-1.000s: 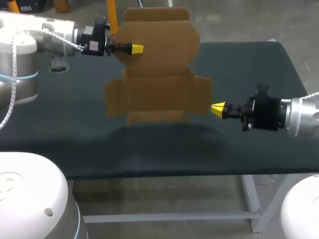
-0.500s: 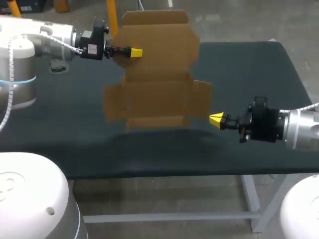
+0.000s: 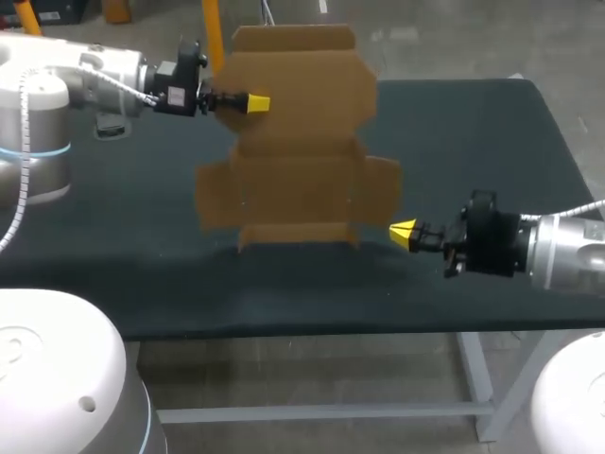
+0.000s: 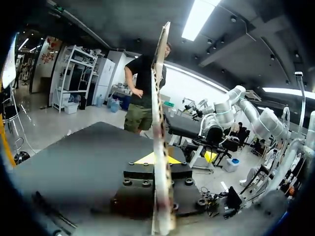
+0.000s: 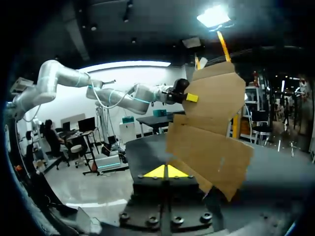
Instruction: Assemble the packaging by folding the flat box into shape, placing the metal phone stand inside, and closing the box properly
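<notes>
The flat brown cardboard box [image 3: 298, 142] hangs upright above the dark table [image 3: 473, 132], unfolded with its flaps spread. My left gripper [image 3: 257, 102] is shut on its upper left edge. In the left wrist view the sheet [image 4: 160, 113] runs edge-on between the yellow tips of that gripper [image 4: 158, 158]. My right gripper [image 3: 404, 233] is shut with nothing in it, just below the box's lower right flap. In the right wrist view the box [image 5: 211, 128] stands ahead of and beside the right gripper [image 5: 167, 171], and the left gripper [image 5: 191, 98] pinches its far edge. No phone stand can be made out.
The small grey shape just below my left arm in the head view is too unclear to identify. The table's front edge [image 3: 312, 326] runs below the box.
My right gripper has moved down toward the table's front edge and slightly left, from beside the right flap to below it. The left gripper and the box have barely shifted.
</notes>
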`<state>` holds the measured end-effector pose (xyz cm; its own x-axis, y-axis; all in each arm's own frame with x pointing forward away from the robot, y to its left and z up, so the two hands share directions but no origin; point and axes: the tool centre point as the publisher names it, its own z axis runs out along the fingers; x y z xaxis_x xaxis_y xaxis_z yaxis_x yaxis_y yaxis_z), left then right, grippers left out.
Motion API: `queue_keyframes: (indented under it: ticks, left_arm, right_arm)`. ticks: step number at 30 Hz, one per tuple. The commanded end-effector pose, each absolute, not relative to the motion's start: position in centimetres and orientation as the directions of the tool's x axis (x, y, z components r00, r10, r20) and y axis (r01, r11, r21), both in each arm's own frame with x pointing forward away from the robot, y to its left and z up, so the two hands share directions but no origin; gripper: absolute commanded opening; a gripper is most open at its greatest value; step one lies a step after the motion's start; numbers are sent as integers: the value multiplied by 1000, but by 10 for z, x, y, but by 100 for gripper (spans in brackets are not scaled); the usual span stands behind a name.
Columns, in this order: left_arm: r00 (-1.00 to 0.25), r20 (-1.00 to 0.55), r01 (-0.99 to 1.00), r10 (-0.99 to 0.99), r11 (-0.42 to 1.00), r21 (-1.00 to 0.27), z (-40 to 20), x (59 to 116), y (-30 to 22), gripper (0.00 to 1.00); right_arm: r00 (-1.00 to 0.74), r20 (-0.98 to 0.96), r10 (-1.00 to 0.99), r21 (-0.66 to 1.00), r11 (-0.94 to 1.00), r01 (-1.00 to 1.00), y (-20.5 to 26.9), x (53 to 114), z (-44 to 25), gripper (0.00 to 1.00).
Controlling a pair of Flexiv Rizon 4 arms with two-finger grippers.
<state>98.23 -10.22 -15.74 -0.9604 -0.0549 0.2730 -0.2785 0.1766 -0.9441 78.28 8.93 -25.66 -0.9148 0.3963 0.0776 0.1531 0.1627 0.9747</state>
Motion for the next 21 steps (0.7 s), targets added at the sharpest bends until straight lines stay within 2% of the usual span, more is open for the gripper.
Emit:
queue_keyframes:
  ticks: [1, 21]
  left_arm:
    - [-963, 268, -271, -43, 181, -945, -161, 985, -104, 0]
    - [-973, 226, -229, -40, 172, -958, -177, 978, -99, 0]
  right_arm:
    - [-913, 75, 401, 974, 165, 153, 95, 783, -260, 0]
    - [-920, 106, 378, 969, 169, 181, 127, 790, -283, 0]
